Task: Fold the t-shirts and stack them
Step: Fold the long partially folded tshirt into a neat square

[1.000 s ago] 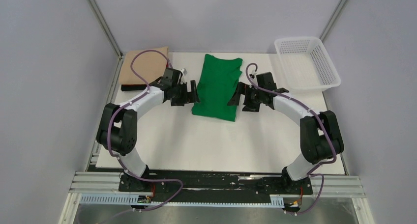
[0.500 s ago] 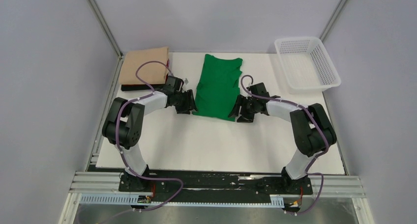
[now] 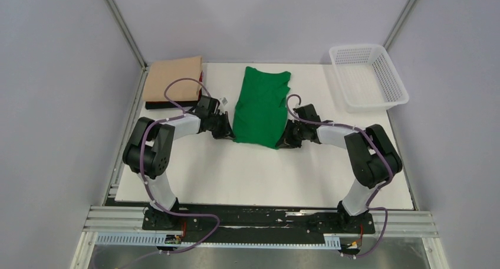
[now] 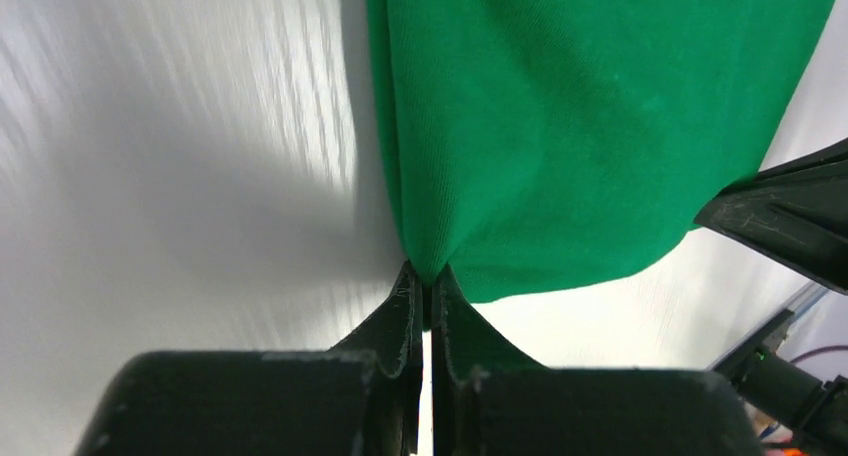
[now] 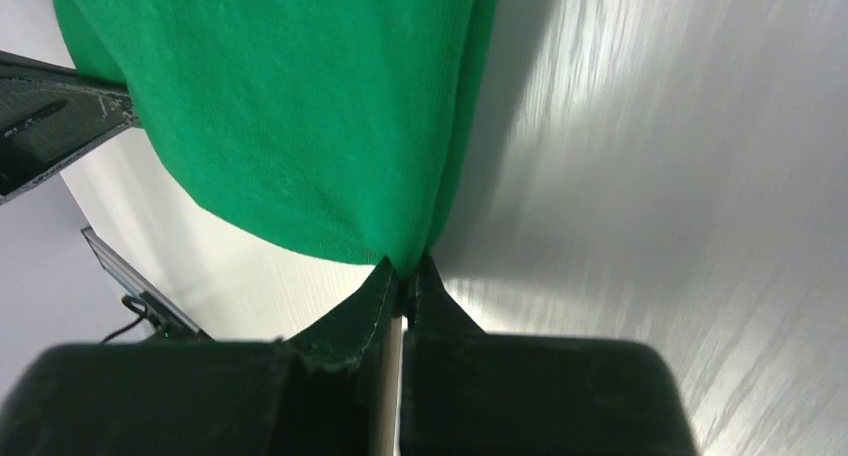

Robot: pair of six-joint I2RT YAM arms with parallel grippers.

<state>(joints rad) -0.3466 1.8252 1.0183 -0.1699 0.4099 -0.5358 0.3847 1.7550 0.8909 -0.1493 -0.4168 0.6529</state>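
Two pinches hold the near hem of the green shirt (image 3: 259,107), one at each corner. The left gripper (image 4: 425,281) has its jaws squeezed together on the near left corner, with the cloth drawn to a point between the tips. The right gripper (image 5: 402,271) has its jaws closed in the same way on the near right corner. Both grippers sit low on the white worktop (image 3: 236,174), one on each side of the hem and pointing inward towards each other. In each wrist view the other gripper's dark finger shows at the far side of the cloth. From the hem the shirt runs away from the arms as a long, narrow folded strip along the middle of the worktop, and its far end is uneven and a little wider. At the far left corner a folded tan shirt (image 3: 174,80) lies on top of a black shirt (image 3: 160,105), of which only the near edge shows. At the far right corner stands a white mesh basket (image 3: 394,83), well apart from the shirts.
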